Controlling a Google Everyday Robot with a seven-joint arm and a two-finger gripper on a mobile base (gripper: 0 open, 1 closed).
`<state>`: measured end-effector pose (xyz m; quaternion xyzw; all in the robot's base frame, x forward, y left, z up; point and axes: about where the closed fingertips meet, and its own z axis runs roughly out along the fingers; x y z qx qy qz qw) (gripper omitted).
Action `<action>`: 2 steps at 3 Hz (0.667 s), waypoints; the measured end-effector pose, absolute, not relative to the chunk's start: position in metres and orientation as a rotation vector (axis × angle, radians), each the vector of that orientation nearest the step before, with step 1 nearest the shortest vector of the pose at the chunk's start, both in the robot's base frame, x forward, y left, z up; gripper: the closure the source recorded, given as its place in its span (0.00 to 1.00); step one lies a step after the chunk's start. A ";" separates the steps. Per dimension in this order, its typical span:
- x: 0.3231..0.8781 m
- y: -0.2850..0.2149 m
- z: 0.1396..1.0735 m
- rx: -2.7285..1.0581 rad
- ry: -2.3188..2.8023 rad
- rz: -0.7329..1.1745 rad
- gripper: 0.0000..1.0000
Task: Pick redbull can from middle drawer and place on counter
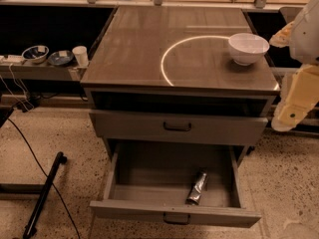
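The redbull can (197, 187) lies on its side on the floor of the pulled-out middle drawer (149, 171), near the drawer's front right. The can is silvery with dark patches. The drawer's front panel carries a small dark bar handle (177, 218). The counter (149, 39) is the glossy grey-brown cabinet top with a white arc line (167, 59). My gripper (291, 111) is at the right edge of the view, beside the cabinet's right front corner, above counter height. It is well above and to the right of the can and touches nothing.
A white bowl (248, 48) stands on the counter's right side. Another drawer (124, 126) above the open one shows only its front panel. A side shelf (30, 69) at the left holds two bowls and a cup (80, 55). A black pole (45, 193) and cables lie on the floor.
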<state>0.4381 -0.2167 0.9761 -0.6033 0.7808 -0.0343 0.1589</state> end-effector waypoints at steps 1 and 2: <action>0.438 -0.217 0.976 -1.725 2.232 -0.098 0.00; 0.450 -0.219 0.934 -1.737 2.236 -0.050 0.00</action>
